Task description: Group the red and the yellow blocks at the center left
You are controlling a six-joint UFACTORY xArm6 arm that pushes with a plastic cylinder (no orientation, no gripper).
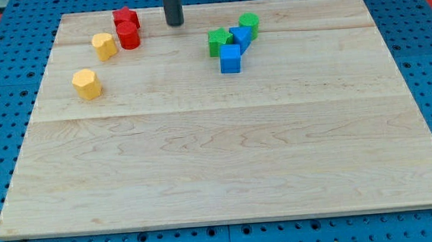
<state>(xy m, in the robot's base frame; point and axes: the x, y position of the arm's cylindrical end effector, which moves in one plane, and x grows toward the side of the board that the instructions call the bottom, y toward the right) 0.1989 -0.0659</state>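
My tip [174, 22] rests on the wooden board [227, 166] near the view's top edge, just to the view's right of the red blocks and apart from them. There is no claw on this arm, only the straight dark rod, so nothing is held and nothing opens or closes.

The 2 red blocks sit at the view's upper left: a red block of irregular shape [126, 18] lies nearest the top edge, and a red cylinder [128, 35] stands just below it, touching or nearly touching it. To the view's left of the red cylinder, just beside it, lies a yellow block [104, 46] whose exact shape I cannot make out. A yellow hexagonal block [87, 83] sits lower and further left, apart from the other 3.

To the view's right of my tip, well apart from it, 4 blocks cluster together: a green star-like block [218, 41], a green cylinder [249, 22], a blue block [240, 36] between them, and a blue cube [230, 59] at the cluster's lower edge.
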